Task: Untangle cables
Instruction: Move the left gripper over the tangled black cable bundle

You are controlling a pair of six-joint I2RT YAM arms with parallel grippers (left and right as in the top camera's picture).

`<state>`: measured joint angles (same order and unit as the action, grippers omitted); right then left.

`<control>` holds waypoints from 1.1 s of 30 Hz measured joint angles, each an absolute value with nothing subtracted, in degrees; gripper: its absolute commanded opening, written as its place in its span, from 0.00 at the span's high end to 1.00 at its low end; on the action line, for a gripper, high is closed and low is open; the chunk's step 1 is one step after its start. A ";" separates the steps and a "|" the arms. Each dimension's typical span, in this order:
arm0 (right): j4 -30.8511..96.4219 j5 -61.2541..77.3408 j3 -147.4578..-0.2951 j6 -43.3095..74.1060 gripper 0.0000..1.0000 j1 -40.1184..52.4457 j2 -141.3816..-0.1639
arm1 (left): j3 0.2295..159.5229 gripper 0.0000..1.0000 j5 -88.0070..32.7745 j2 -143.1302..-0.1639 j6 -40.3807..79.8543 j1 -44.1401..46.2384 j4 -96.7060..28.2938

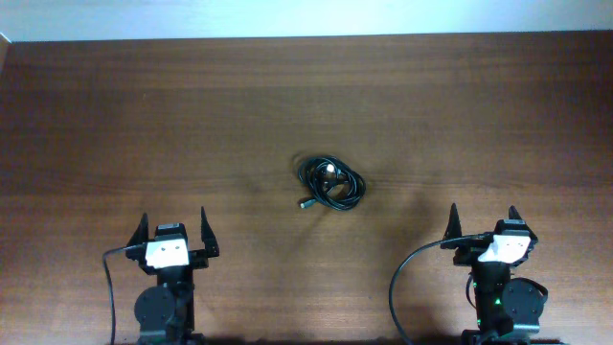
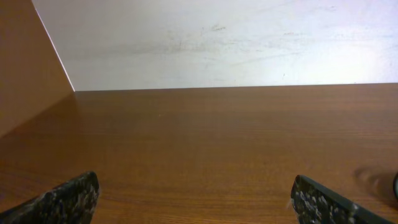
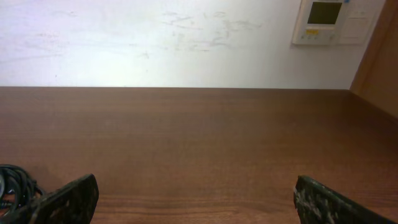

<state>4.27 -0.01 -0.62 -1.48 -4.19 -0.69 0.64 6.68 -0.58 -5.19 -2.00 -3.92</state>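
Observation:
The cables lie as one tangled black coil with small metallic plug ends near the middle of the brown wooden table. A part of the coil shows at the lower left edge of the right wrist view. My left gripper is open and empty near the front left, well short of the coil; its fingers frame bare wood in its wrist view. My right gripper is open and empty near the front right, to the right of the coil, and its wrist view shows bare wood between its fingers.
A white wall stands behind the table's far edge, with a wall panel at the upper right. A brown side panel rises at the far left. Thick black arm cables hang by the bases.

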 measured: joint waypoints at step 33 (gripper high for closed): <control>36.67 12.21 -45.25 7.11 0.01 -4.19 -21.19 | 52.99 0.01 -13.76 -34.13 -4.45 -1.96 -32.58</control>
<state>36.67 12.21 -45.25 7.11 -4.19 -21.19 52.99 -13.76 -34.13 -4.45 -1.96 -32.58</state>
